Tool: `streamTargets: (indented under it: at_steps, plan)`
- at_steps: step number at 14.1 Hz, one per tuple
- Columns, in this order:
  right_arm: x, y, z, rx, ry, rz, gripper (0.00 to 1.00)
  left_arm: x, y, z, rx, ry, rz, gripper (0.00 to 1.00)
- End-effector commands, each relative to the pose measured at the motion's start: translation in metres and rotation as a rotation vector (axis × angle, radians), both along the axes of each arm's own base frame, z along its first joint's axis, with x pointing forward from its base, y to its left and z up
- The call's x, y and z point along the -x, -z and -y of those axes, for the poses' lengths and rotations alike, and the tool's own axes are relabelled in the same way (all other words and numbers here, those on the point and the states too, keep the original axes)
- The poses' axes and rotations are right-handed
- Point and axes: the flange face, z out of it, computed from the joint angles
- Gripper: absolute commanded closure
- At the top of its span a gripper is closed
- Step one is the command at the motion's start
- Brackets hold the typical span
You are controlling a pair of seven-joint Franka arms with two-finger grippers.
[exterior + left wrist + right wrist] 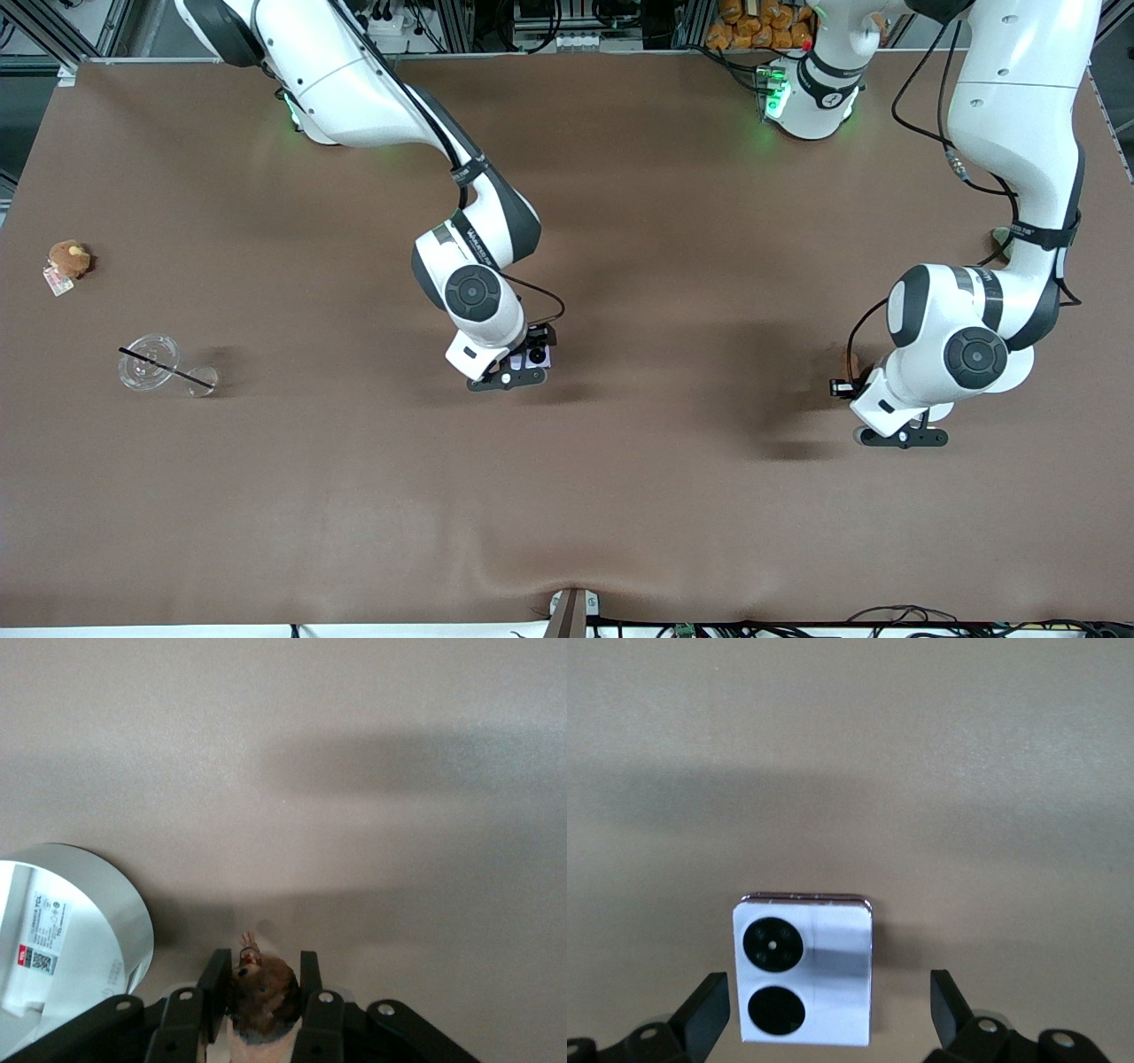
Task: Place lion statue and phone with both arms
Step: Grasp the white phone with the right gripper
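Status: phone lies flat on the brown worktop near its middle, camera circles up; I judge this half of the task still to do. Lion statue is not yet down, so that half remains.

My right gripper sits low over the phone, fingers spread wide, one on each side, neither touching it. It holds nothing.

My left gripper hangs over the worktop toward the left arm's end, fingers pinching the lion statue between them. Whether the statue touches the worktop I cannot tell.

Unrelated: a round brown plush and a clear cup lid with straw lie toward the right arm's end.
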Motion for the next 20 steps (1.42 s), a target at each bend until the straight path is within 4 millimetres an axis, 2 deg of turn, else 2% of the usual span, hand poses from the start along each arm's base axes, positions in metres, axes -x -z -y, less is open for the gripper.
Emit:
streamTargets:
  at_steps: [1, 2, 4, 7, 9, 11, 13, 14, 15, 16, 17, 18, 19, 20]
  plan:
    - [0.007, 0.020, -0.017, 0.005, 0.009, 0.035, 0.00, 0.006, -0.007, -0.012, -0.008, 0.029, 0.016, 1.00]
    - [0.010, 0.030, -0.021, 0.006, 0.039, 0.038, 0.00, 0.005, -0.006, -0.020, -0.005, 0.032, 0.024, 1.00]
    - [0.015, 0.034, -0.028, 0.005, 0.039, 0.042, 0.00, 0.005, -0.002, -0.022, -0.002, 0.052, 0.022, 1.00]
    - [0.013, 0.036, -0.024, 0.022, 0.027, 0.048, 0.00, 0.005, 0.002, -0.025, 0.002, 0.050, 0.037, 0.99]
    - [0.013, 0.039, -0.020, 0.039, 0.017, 0.053, 0.00, 0.004, 0.003, -0.025, 0.003, 0.050, 0.039, 0.87]
    - [0.015, 0.041, -0.020, 0.041, 0.019, 0.051, 0.00, 0.004, 0.004, -0.025, 0.003, 0.050, 0.039, 0.69]
    - [0.016, 0.041, -0.023, 0.040, 0.015, 0.054, 0.00, 0.004, 0.007, -0.025, 0.004, 0.049, 0.034, 0.59]
    - [0.016, 0.041, -0.023, 0.038, 0.019, 0.056, 0.10, 0.005, 0.010, -0.026, 0.003, 0.048, 0.030, 0.56]
    - [0.016, 0.041, -0.022, 0.039, 0.059, 0.055, 0.43, 0.005, 0.010, -0.026, 0.003, 0.048, 0.030, 0.55]
    - [0.015, 0.039, -0.021, 0.039, 0.103, 0.056, 0.63, 0.005, 0.010, -0.027, 0.002, 0.046, 0.028, 0.55]
    - [0.014, 0.038, -0.018, 0.040, 0.123, 0.054, 0.72, 0.005, 0.010, -0.028, 0.002, 0.045, 0.028, 0.51]
    - [0.006, 0.024, -0.010, 0.033, 0.150, 0.058, 0.73, 0.005, 0.010, -0.028, 0.002, 0.045, 0.028, 0.36]
    - [-0.008, 0.004, 0.014, 0.030, 0.195, 0.060, 0.73, 0.005, 0.010, -0.028, 0.002, 0.042, 0.028, 0.08]
    - [-0.020, -0.021, 0.040, 0.025, 0.234, 0.064, 0.73, 0.005, 0.010, -0.028, 0.002, 0.042, 0.030, 0.00]
